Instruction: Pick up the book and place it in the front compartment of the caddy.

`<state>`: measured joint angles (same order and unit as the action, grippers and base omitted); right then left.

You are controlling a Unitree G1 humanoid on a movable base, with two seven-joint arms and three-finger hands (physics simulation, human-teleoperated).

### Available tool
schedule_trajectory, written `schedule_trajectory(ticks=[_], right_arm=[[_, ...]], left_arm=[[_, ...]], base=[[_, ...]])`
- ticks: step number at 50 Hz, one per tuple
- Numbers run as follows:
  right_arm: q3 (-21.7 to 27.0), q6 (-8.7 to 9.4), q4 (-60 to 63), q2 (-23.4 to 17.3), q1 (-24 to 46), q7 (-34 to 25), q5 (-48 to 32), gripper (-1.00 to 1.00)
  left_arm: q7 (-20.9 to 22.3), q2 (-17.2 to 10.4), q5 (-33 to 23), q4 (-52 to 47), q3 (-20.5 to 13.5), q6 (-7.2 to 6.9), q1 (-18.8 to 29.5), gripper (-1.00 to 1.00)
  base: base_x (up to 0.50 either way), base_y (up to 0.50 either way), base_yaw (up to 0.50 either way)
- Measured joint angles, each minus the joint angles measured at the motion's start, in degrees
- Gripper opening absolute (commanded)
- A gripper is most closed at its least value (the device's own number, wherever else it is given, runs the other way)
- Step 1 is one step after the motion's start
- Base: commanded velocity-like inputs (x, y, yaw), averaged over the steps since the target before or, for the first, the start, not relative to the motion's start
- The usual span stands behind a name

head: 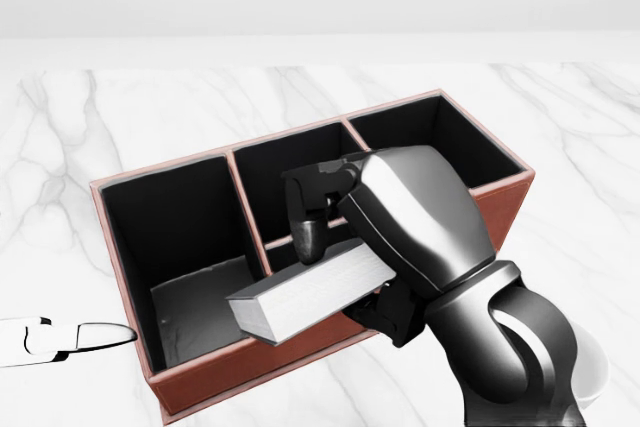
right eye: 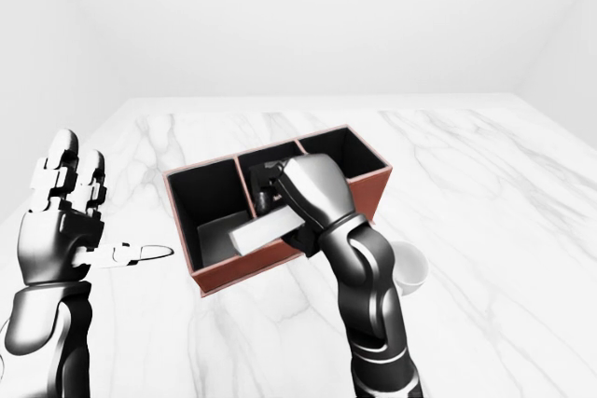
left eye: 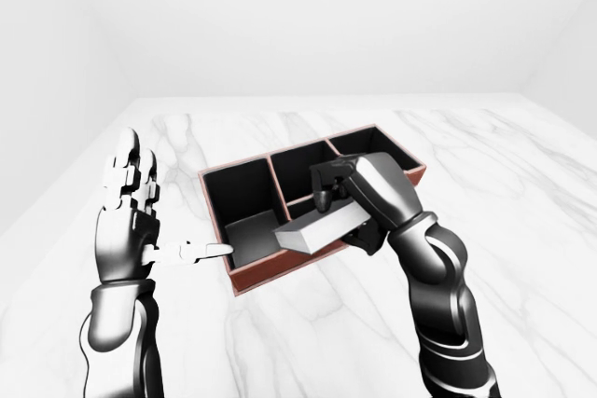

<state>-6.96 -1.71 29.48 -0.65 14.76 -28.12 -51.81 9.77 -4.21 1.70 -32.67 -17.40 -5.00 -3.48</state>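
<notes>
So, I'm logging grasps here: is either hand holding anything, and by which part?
The right hand grips the grey book by its right end, over the caddy. The left hand is open, holding nothing.

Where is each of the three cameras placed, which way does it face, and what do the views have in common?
Left-eye view: on the head, looking down over the marble table; shows the open left hand and both forearms.
Head view: on the head, closer and steeper, on the caddy; shows the right hand gripping the book.
Right-eye view: same aim, shifted right; adds a white bowl.
All share caddy, book, right hand.
</notes>
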Motion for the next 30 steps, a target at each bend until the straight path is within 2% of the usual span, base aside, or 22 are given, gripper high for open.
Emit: schedule_trajectory(ticks=[17,30], right_arm=[[1.43,3.33,-7.70,-0.39,7.19,1.98,-1.67,-1.00],[1.78,4.87,-12.38,-0.36,11.57,3.50,-2.64,-1.00]], left_arm=[[0.02,-0.04,0.07,0.06,-0.12,0.00,-0.01,1.00],[0.05,-0.06,0.12,0.05,-0.16,0.00,0.01,1.00]], base=[[0.00,0.00,0.00],[0.00,0.00,0.00]])
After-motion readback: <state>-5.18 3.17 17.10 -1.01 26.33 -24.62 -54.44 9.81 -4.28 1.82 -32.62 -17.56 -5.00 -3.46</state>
